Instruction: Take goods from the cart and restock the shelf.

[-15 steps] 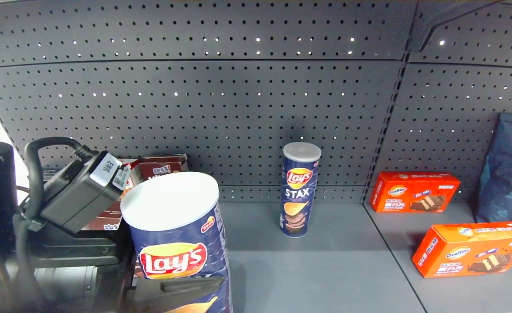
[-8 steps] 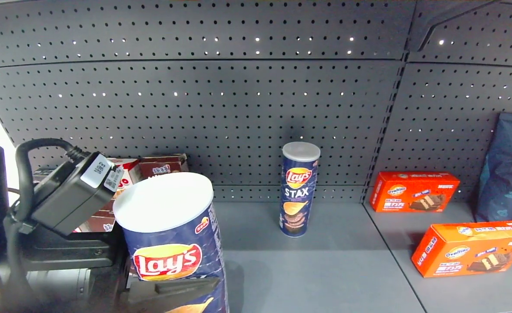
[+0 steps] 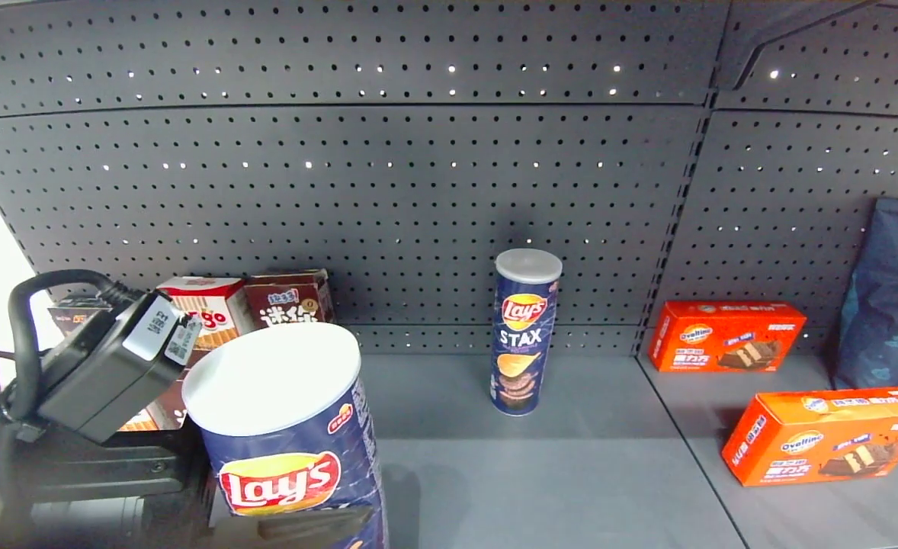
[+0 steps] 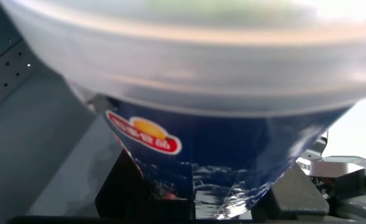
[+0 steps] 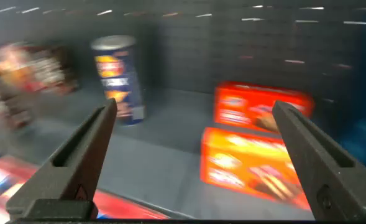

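A dark blue chips can with a white lid [image 3: 281, 427] is held upright at the lower left of the head view, my left gripper [image 3: 296, 526] shut on its body. Seen from the left wrist camera, that can [image 4: 195, 124] sits right against the lens between the fingers [image 4: 294, 199]. A second chips can [image 3: 524, 332] stands upright on the grey shelf [image 3: 556, 488] near the pegboard back. My right gripper [image 5: 201, 155] is open with nothing between its fingers; beyond it are the standing can [image 5: 117, 78] and two orange boxes [image 5: 257, 149].
Two orange snack boxes [image 3: 727, 336] [image 3: 826, 436] lie on the right part of the shelf, beside a dark blue bag [image 3: 895, 297]. Brown and red boxes [image 3: 266, 301] stand at the back left. Bare shelf lies between the held can and the standing can.
My left arm has moved down and to the left with the can, uncovering more of the boxes behind it. The shelf goods have not moved.
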